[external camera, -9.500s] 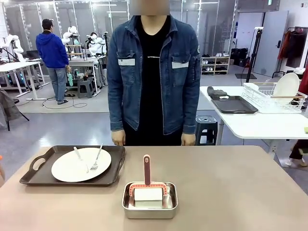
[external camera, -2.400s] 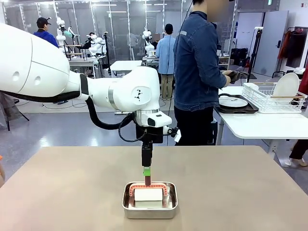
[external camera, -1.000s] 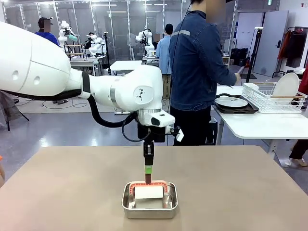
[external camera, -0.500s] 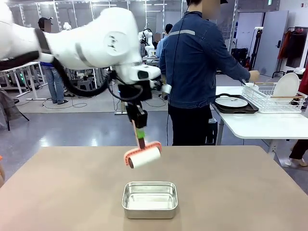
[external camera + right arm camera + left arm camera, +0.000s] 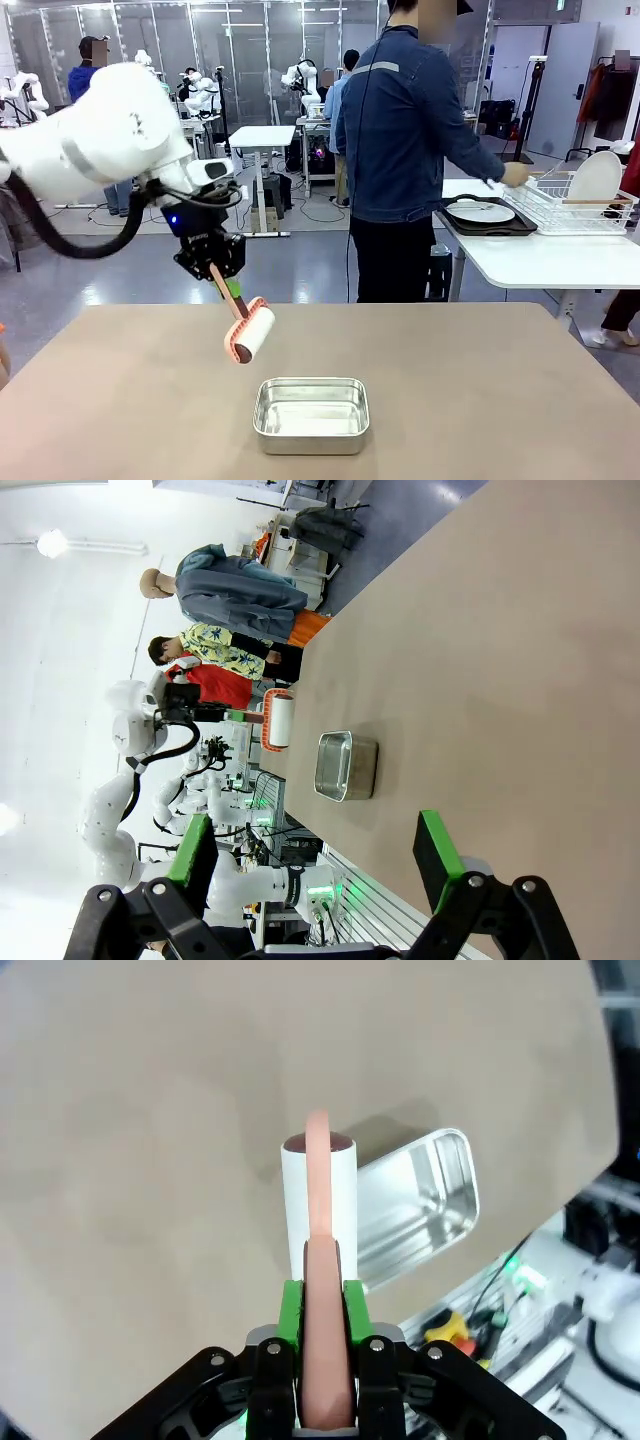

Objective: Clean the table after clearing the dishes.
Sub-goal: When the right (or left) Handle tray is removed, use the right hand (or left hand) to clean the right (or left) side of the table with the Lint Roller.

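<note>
1. Two halves to this job, and the clearing half looks done. The table (image 5: 480,390) bears no dishes. A white plate (image 5: 484,212) lies on a dark tray (image 5: 497,228) on the side table at far right, where the person (image 5: 410,150) reaches toward a dish rack (image 5: 560,205).
2. The left gripper (image 5: 233,289) is clenched on the salmon handle of a lint roller (image 5: 250,332). The roller hangs tilted left of centre and appears clear of the tabletop.
3. The roller looks light, with a stiff handle and a white roll (image 5: 318,1195) that probably turns freely and grabs crumbs. The handle is the right place to hold it. To my eye the roll must be laid flat and pressed gently, or it will skid on one edge.
4. The right gripper (image 5: 312,855) stands released, grasping nothing.
5. The steel pan (image 5: 311,405) sits empty near the middle of the near edge, just right of the roller, so strokes have to skirt it. The person is turned away, well apart.
</note>
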You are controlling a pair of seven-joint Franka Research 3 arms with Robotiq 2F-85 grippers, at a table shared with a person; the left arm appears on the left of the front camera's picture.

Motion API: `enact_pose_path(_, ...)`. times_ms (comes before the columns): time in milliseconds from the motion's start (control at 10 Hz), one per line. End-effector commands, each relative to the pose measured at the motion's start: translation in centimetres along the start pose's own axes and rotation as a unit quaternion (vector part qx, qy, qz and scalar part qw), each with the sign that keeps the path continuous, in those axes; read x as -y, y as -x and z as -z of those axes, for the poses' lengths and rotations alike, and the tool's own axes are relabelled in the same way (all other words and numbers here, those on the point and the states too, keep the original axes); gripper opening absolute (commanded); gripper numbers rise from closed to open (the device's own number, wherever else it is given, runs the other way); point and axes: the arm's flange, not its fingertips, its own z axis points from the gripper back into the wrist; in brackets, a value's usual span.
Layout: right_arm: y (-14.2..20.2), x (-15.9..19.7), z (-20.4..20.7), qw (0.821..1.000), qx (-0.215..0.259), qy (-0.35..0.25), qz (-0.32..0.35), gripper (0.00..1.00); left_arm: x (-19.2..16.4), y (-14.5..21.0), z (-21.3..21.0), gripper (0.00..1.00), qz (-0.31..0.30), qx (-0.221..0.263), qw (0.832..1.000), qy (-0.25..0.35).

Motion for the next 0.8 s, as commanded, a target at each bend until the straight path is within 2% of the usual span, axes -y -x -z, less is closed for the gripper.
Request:
enact_pose_path(0,0.0,-0.3,0.1,1.0,0.001,-0.003,-0.004,1.0,1.9,-0.3,-1.3,0.0,0.044,-0.016,0.999,-0.017)
enact_pose_path(400,0.0,-0.3,0.1,1.0,0.001,-0.003,-0.004,1.0,1.9,-0.3,-1.3,0.0,0.044,-0.016,0.999,-0.017)
enact_pose_path(500,0.0,-0.3,0.1,1.0,0.001,-0.003,-0.004,1.0,2.2,-0.2,-0.7,0.2,0.033,-0.008,0.999,-0.012)
enact_pose_path(600,0.0,-0.3,0.1,1.0,0.001,-0.003,-0.004,1.0,-1.2,-2.8,-0.9,0.2,-0.042,0.062,0.997,-0.019)
enact_pose_path(700,0.0,-0.3,0.1,1.0,0.001,-0.003,-0.004,1.0,-3.6,-3.4,-0.3,0.2,-0.073,0.041,0.996,0.035)
